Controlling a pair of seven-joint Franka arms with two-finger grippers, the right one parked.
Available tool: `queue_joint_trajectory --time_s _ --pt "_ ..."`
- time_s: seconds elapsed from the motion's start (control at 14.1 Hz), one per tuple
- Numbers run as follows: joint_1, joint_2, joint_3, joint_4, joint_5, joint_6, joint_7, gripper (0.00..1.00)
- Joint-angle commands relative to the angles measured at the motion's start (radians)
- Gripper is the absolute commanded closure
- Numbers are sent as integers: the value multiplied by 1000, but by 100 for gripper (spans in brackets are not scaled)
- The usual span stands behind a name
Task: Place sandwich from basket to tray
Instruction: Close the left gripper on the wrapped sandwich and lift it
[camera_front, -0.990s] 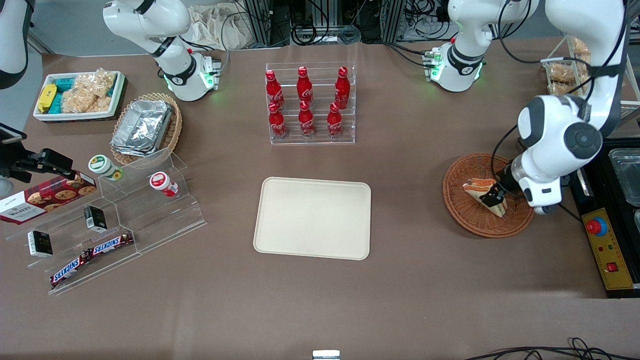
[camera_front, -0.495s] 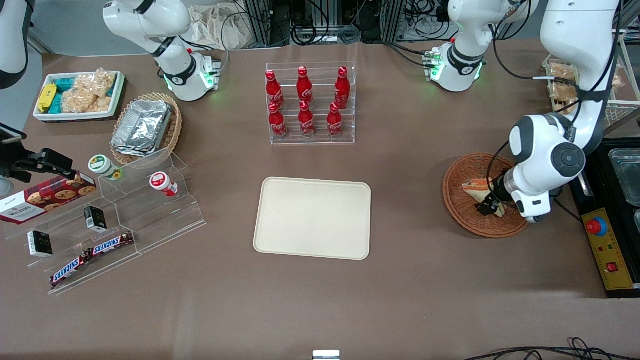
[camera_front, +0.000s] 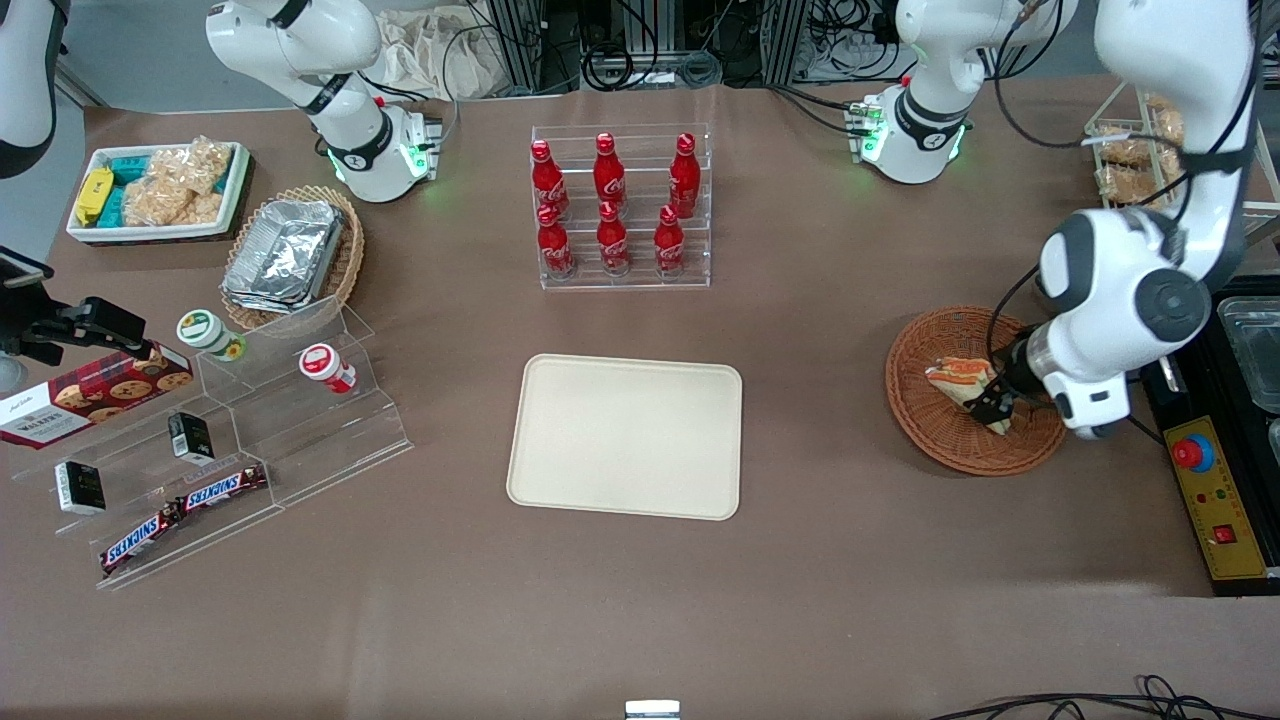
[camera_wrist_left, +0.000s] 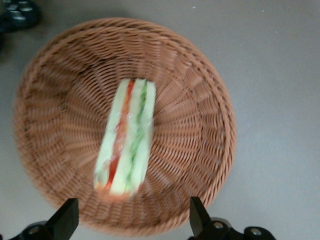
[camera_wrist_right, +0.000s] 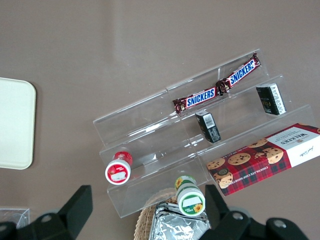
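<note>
Hovering well above the basket (camera_front: 975, 390) in the front view: end effector (camera_front: 990, 408), right over the sandwich (camera_front: 960, 378), wide bare surface (camera_front: 820, 420) up to the tray (camera_front: 626, 436). Barely moved since half a second ago.

Seen from the left wrist: fingers (camera_wrist_left: 64, 220) spread wide apart, gripping nothing; sandwich (camera_wrist_left: 127, 142) lying mid-basket (camera_wrist_left: 200, 100), away from the rim.

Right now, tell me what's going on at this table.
The left arm's gripper hangs over the reddish-brown basket toward the working arm's end of the table, fingers open well above the sandwich. The sandwich lies in the basket on its edge, filling layers facing up, not yet gripped. The cream tray sits mid-table with nothing on it, so the transfer has not happened yet.
</note>
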Motion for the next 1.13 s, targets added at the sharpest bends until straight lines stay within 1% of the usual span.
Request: queue_joint_trajectory --time_s 0.0,0.14,0.35,0.49,0.57,0.64,0.71,0.78,0.85,0.92,1.06 --pt "3 -40 -8 -15 14 -46 -15 0" --pt "3 15 -8 -24 43 12 -18 0" --pt "4 116 -5 -72 48 197 -19 0" --pt "4 169 -3 -72 48 256 -24 0" --pt "4 175 -3 -72 48 271 -30 5" --pt "4 173 -3 -72 45 271 -40 39" --pt "6 169 -3 -72 46 271 -51 86" --pt "10 167 -3 -72 46 270 -53 98" --pt "13 163 -3 -72 46 265 -53 100" --pt "13 147 -3 -73 46 258 -54 100" --pt "15 92 -3 -58 43 172 -51 100"
